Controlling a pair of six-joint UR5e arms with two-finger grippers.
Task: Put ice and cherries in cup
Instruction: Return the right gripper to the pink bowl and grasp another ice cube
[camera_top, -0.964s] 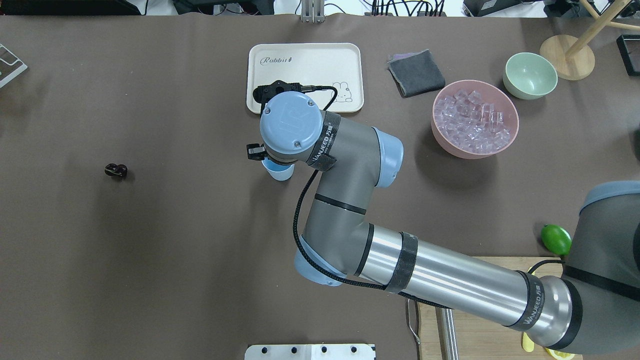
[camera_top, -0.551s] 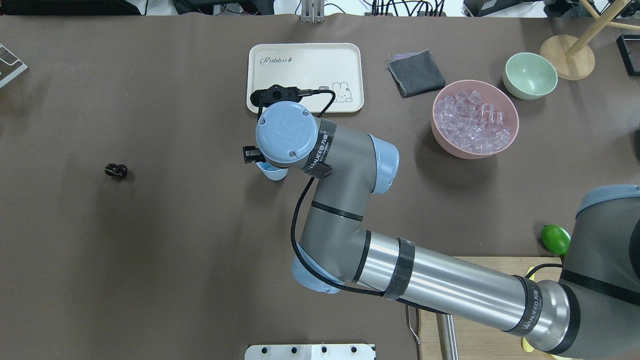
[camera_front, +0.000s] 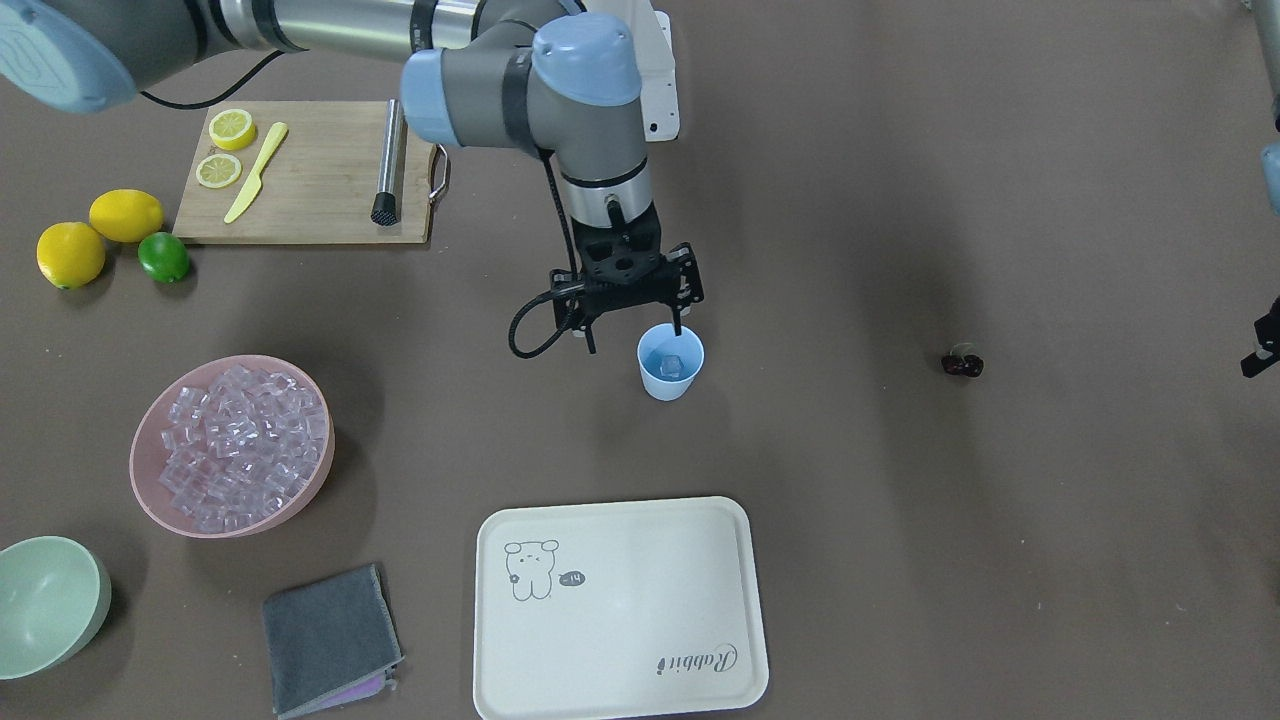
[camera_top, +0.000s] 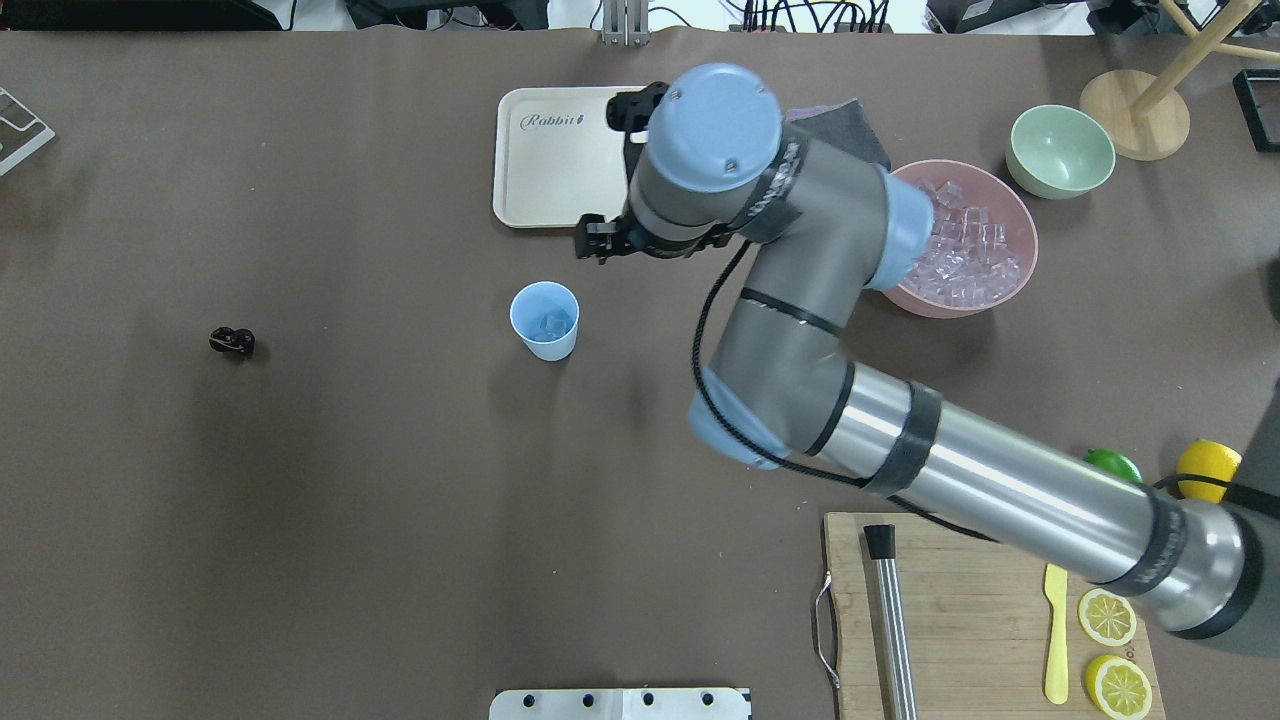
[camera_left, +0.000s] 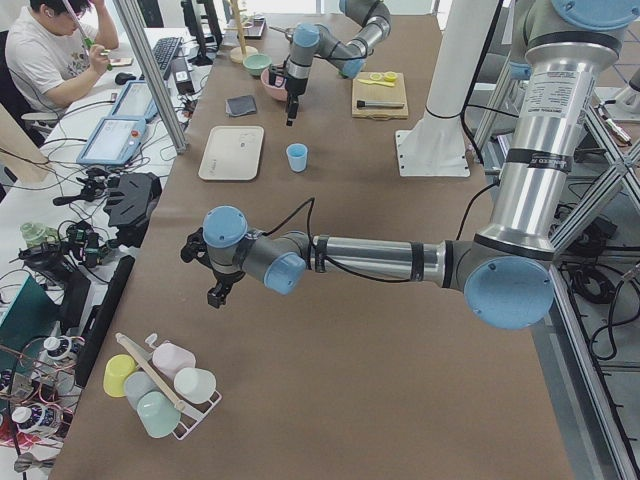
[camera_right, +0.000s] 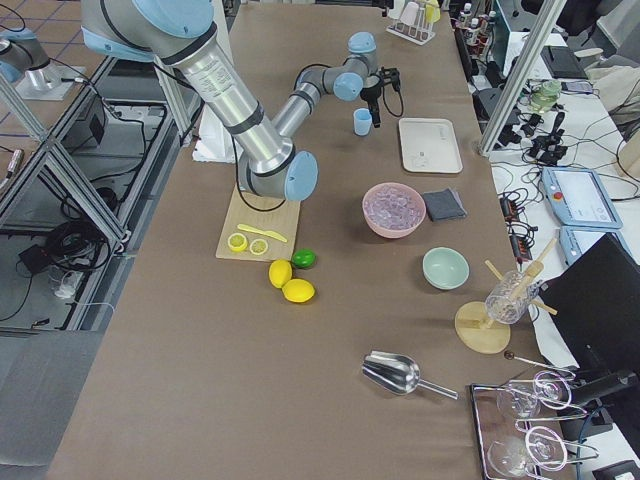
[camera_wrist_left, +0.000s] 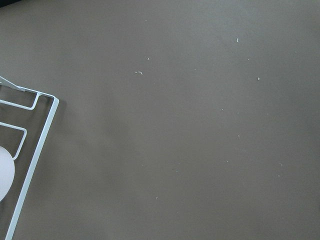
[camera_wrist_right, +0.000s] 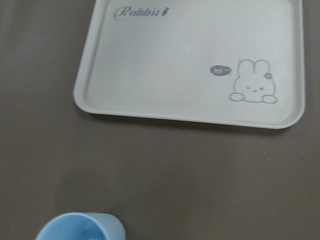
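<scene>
Your right gripper (camera_front: 634, 333) hangs wide open and empty near the tapered light-blue plastic cup (camera_front: 660, 386), one clear ice cube (camera_front: 672, 366) inside.

Reaching in with bent right arm: right end effector (camera_front: 635, 335) pointing down, fingers spread and empty, raised just beside the cup (camera_front: 670, 378). Left end effector (camera_left: 218, 290) well apart from the cup, grip unclear.
</scene>
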